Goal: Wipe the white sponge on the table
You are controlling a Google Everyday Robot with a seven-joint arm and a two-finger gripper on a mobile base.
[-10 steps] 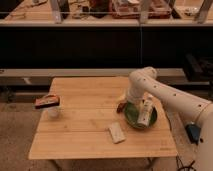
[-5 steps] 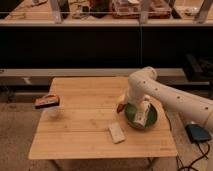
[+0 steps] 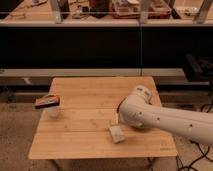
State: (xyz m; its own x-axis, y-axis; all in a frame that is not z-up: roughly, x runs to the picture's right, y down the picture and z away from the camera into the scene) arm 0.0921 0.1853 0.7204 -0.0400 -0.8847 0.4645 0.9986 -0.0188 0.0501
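Moved since a second ago: the white robot arm (image 3: pixel 165 120), swung nearer and leftward across the right half of the table, now masking the green plate and tall white bottle seen there earlier. Unmoved: sponge and packet.

At the arm's left end, well above the tabletop, the gripper (image 3: pixel 120 113), mostly masked by the wrist housing; jaws spread wide, nothing between them. Just near-left of it, apparently not yet touched, the small flat off-white rectangular sponge (image 3: pixel 116 133). Lying flat on the light planked wooden table (image 3: pixel 80 145), close to the near edge, about mid-width, slightly askew to the planks.

Well apart at the left edge: a flat orange-and-dark packet (image 3: pixel 47 101) resting on a pale cup (image 3: pixel 53 112). Beyond the table, a long dark counter (image 3: pixel 100 47) with clutter on top.

Judged as the approach stage; no wiping begun.

Likely to handle as light, soft and compressible: easy to squash, easy to skid on smooth wood if nudged sideways. Best taken from straight above, across the short width, near the middle, jaws lowered right to the wood before closing to avoid missing the thin pad. Grip firm enough to drag without slipping, then flat pressure for the wipe. Risk: shoving it off the near edge.
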